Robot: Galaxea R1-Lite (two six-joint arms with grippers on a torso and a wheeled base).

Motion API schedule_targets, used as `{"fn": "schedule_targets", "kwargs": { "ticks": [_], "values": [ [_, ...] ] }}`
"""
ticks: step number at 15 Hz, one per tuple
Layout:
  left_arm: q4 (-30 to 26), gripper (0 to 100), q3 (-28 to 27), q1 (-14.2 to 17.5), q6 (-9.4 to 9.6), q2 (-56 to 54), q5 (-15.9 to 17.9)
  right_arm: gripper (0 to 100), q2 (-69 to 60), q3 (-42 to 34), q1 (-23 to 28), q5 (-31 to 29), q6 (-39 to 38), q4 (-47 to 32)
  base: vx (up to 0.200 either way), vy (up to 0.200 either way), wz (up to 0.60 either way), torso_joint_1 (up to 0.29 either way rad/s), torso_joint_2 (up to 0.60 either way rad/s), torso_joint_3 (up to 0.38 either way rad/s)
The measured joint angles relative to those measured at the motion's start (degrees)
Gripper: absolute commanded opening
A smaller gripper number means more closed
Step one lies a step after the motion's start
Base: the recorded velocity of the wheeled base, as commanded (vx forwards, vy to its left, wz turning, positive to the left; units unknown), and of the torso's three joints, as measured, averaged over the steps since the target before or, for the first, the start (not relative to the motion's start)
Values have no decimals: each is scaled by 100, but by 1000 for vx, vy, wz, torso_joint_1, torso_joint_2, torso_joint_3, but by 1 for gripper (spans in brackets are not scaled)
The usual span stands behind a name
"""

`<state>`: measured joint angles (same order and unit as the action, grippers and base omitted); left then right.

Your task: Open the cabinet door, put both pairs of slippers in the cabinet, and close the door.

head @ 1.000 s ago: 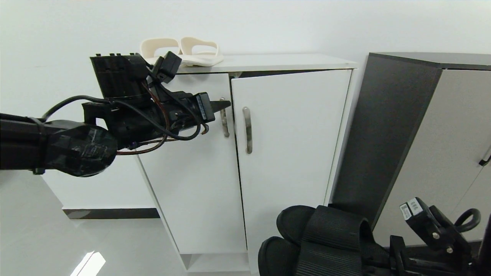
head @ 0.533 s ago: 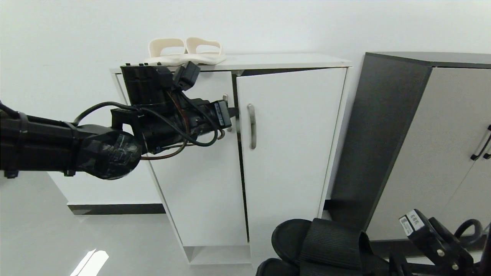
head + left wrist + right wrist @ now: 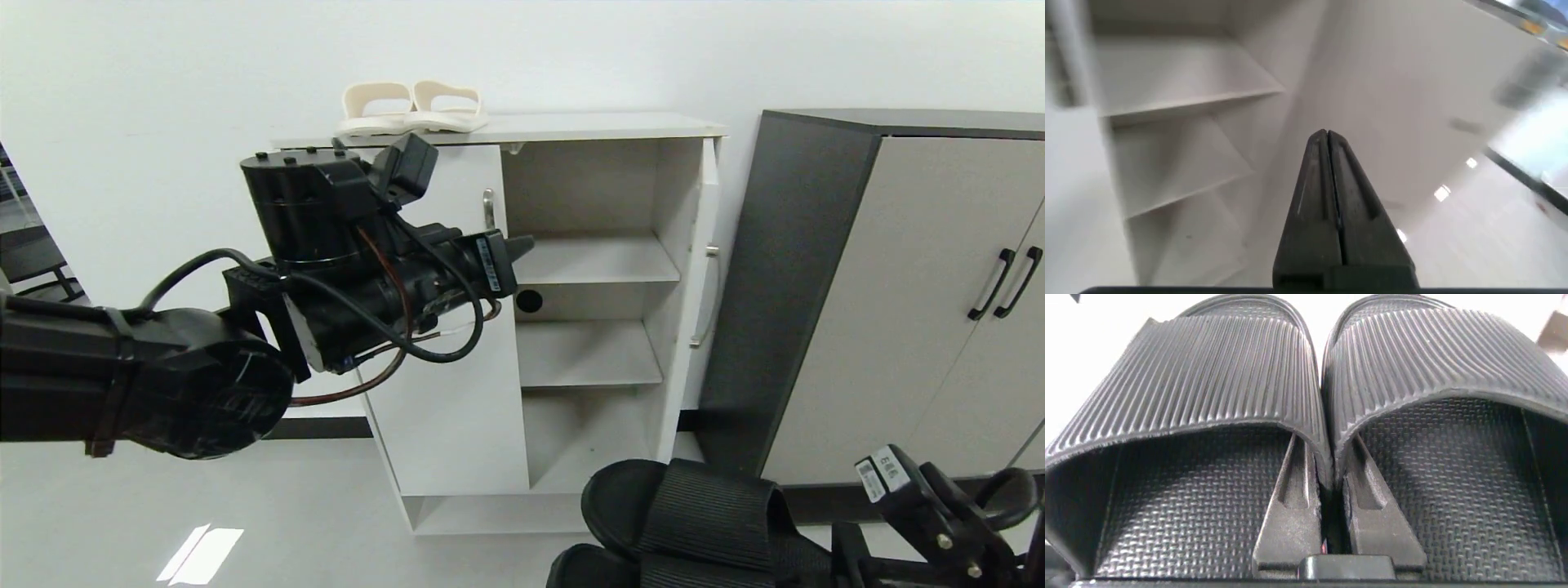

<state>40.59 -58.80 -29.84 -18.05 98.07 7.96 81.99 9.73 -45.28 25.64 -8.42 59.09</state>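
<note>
Print: a white sticker (image 3: 488,261) on the left tool's body and another sticker (image 3: 882,474) by the right wrist carry print too small to read.
Left arm: it comes in level from the left edge of the head view, wrist cables looped beneath, pointing right.
Left tool (image 3: 522,242): clenched on nothing, fingers pressed flat together (image 3: 1327,143). Its tip is at the free edge of the left door (image 3: 441,408), level with the upper shelf (image 3: 592,260).
Right arm: low at the near right.
Right tool (image 3: 1327,441): clenched on the black slippers (image 3: 694,514). One finger (image 3: 1290,498) runs under each strap, pinching the two adjoining inner sides between them.
Black slippers: held side by side, near right, in front of the cabinet's (image 3: 604,126) foot and above the floor (image 3: 122,506).
Cream slippers (image 3: 412,106): a pair side by side on the cabinet's top, far left part.
Right door (image 3: 709,269): swung wide open to the right, seen almost edge-on.
Left door: shut, metal handle (image 3: 488,208) near its free edge.
Inside: the upper shelf, a lower shelf (image 3: 588,353) and a round hole (image 3: 529,301) in the back panel.
Right of it: a dark cabinet (image 3: 816,286) with pale doors, just beside.
</note>
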Motion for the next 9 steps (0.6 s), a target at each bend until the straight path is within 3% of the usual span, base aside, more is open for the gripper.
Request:
{"fn": "schedule_targets", "kwargs": {
  "ticks": [2, 4, 6, 9],
  "values": [
    [-118, 0, 76, 61, 2, -207, -172, 0, 48, 110, -28, -295, -13, -51, 0, 0, 0, 0, 0, 0],
    [-490, 0, 235, 107, 54, -667, -391, 0, 194, 283, -158, -1059, -24, -197, 0, 0, 0, 0, 0, 0],
    [-1323, 0, 533, 132, 344, -1385, -1137, 0, 400, 521, -343, -1847, -224, -224, 0, 0, 0, 0, 0, 0],
    [-2100, 0, 1451, 262, 842, -2756, -2544, 0, 541, 689, -486, -1959, -400, -233, 0, 0, 0, 0, 0, 0]
  ]
}}
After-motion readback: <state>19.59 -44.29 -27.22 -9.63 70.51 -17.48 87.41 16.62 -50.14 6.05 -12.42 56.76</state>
